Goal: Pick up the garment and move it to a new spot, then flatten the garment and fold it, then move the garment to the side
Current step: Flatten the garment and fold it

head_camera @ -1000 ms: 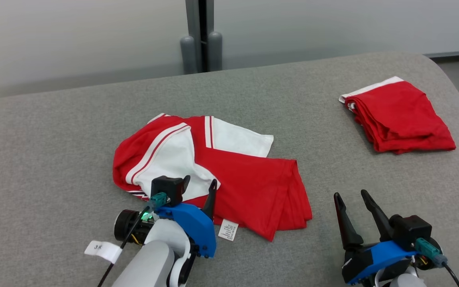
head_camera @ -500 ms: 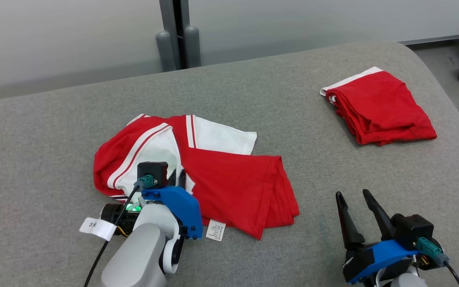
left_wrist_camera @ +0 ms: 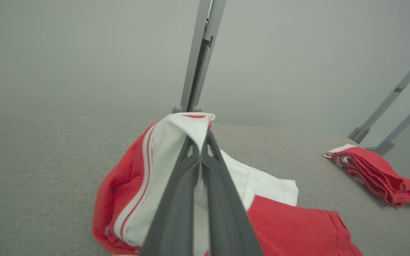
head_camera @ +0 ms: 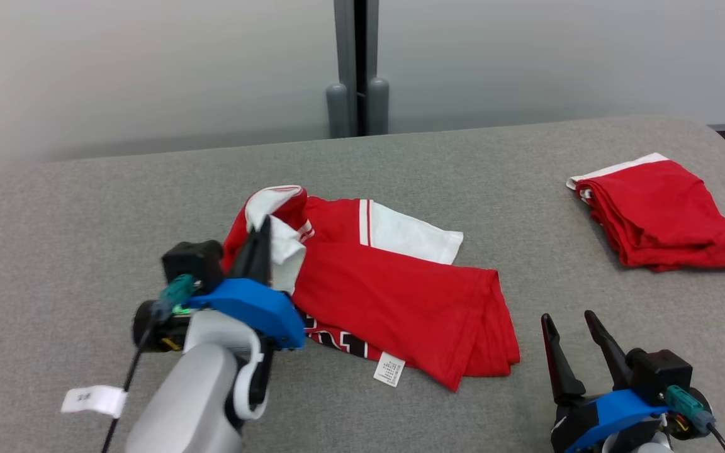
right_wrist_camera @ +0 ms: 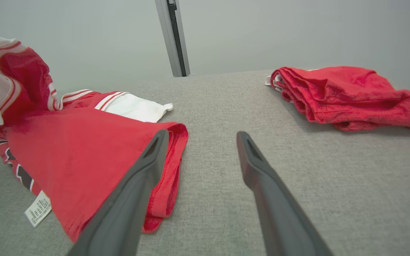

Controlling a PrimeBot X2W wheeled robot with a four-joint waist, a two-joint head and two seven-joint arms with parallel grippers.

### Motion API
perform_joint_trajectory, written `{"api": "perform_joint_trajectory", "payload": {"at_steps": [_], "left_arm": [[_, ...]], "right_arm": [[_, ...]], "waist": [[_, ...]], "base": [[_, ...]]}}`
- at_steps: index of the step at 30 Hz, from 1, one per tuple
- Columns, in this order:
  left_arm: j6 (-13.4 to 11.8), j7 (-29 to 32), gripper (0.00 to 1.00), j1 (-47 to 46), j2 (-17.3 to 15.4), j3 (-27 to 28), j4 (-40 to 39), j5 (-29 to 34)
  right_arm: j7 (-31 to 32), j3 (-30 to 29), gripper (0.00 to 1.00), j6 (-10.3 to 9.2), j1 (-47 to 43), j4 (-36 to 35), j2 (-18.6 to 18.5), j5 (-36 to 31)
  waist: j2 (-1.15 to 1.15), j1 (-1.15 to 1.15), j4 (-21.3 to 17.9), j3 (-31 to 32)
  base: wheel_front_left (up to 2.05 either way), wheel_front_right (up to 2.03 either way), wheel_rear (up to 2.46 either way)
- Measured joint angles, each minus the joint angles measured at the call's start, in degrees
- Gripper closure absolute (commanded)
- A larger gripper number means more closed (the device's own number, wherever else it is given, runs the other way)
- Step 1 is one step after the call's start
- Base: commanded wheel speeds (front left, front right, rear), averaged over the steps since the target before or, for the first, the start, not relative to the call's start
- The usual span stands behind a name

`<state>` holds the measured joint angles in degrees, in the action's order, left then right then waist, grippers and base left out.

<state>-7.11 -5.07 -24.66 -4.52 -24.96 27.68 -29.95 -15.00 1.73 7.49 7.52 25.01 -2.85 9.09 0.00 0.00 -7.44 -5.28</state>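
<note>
A red and white garment point(head_camera: 400, 296) lies crumpled at the middle of the grey padded table point(head_camera: 85, 239). My left gripper point(head_camera: 265, 224) is shut on its white left part and holds that part raised above the table. In the left wrist view the white cloth point(left_wrist_camera: 176, 142) drapes over the tips of my closed left gripper point(left_wrist_camera: 200, 142). Under the lifted edge a dark print point(head_camera: 337, 338) shows. My right gripper point(head_camera: 567, 324) is open near the front right, apart from the garment's red hem point(right_wrist_camera: 169, 167), with nothing in the right gripper point(right_wrist_camera: 201, 137).
A folded red garment point(head_camera: 661, 214) lies at the table's far right point(right_wrist_camera: 343, 92). A white care label point(head_camera: 389, 369) sticks out from the garment's front edge. A grey post point(head_camera: 356, 63) stands behind the table against the pale wall. The table's right edge curves down.
My left gripper went from open over the white cloth to shut on it and has lifted it, rolling the left side up. The head camera has shifted. The right gripper stays open.
</note>
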Motion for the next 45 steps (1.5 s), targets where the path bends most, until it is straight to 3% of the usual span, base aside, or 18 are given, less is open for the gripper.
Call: {"api": "perform_joint_trajectory", "payload": {"at_steps": [9, 13, 20, 21, 22, 23, 30, 38, 45], "left_arm": [[-6.2, 2.5, 1.00, 12.6, -9.4, 9.7, -12.3, -4.9], [-7.5, 4.5, 1.00, 17.7, -10.9, 11.9, -11.4, -7.3], [-6.4, 3.4, 1.00, 19.2, -10.4, 13.2, -6.0, -9.7], [-5.9, 2.5, 0.78, 19.1, -10.2, 13.2, -5.4, -9.8], [-5.5, 1.5, 0.35, 18.8, -9.9, 13.3, -4.9, -9.9], [-5.1, 0.5, 0.00, 18.4, -9.9, 13.2, -4.2, -9.6], [-2.1, -7.3, 0.00, 16.0, -10.1, 12.8, -1.6, -6.9], [2.8, -9.7, 0.00, 16.5, -8.6, 9.2, -2.2, -2.5], [3.2, -9.9, 0.00, 19.1, -5.6, 8.0, -1.5, -0.1]], "right_arm": [[0.0, 0.1, 0.00, 0.00, -0.7, 0.2, 0.0, -0.2], [0.0, 0.3, 0.00, 0.00, -0.7, 0.3, 0.0, -0.4], [0.0, -0.1, 0.00, 0.00, -0.5, 0.3, 0.0, -1.5], [0.0, -0.2, 0.00, 0.00, -0.5, 0.3, 0.0, -1.6], [0.0, -0.3, 0.00, 0.00, -0.5, 0.3, 0.0, -1.8], [0.0, -0.3, 0.00, 0.00, -0.5, 0.4, 0.0, -2.0], [0.0, -0.6, 0.00, 0.00, -0.4, 0.5, 0.0, -2.1], [0.0, -1.3, 0.00, 0.00, -0.7, -0.2, 0.0, -2.6], [0.0, 0.0, 0.00, 0.00, -1.1, 0.0, 0.0, -2.3]], "waist": [[0.00, 0.00, 4.0, 0.9], [0.00, 0.00, 4.4, 0.2], [0.00, 0.00, 3.7, -1.5], [0.00, 0.00, 3.5, -1.6], [0.00, 0.00, 3.4, -1.7], [0.00, 0.00, 3.3, -1.7], [0.00, 0.00, 2.6, -1.0], [0.00, 0.00, 3.0, 1.7], [0.00, -0.01, 3.3, 5.1]], "base": [[0.00, 0.00, 0.00], [0.00, 0.00, 0.00], [0.00, 0.00, 0.00], [0.00, 0.00, 0.00], [0.00, 0.00, 0.00], [0.00, 0.00, 0.00], [0.00, 0.00, 0.00], [0.00, 0.00, 0.00], [0.00, 0.00, 0.00]]}}
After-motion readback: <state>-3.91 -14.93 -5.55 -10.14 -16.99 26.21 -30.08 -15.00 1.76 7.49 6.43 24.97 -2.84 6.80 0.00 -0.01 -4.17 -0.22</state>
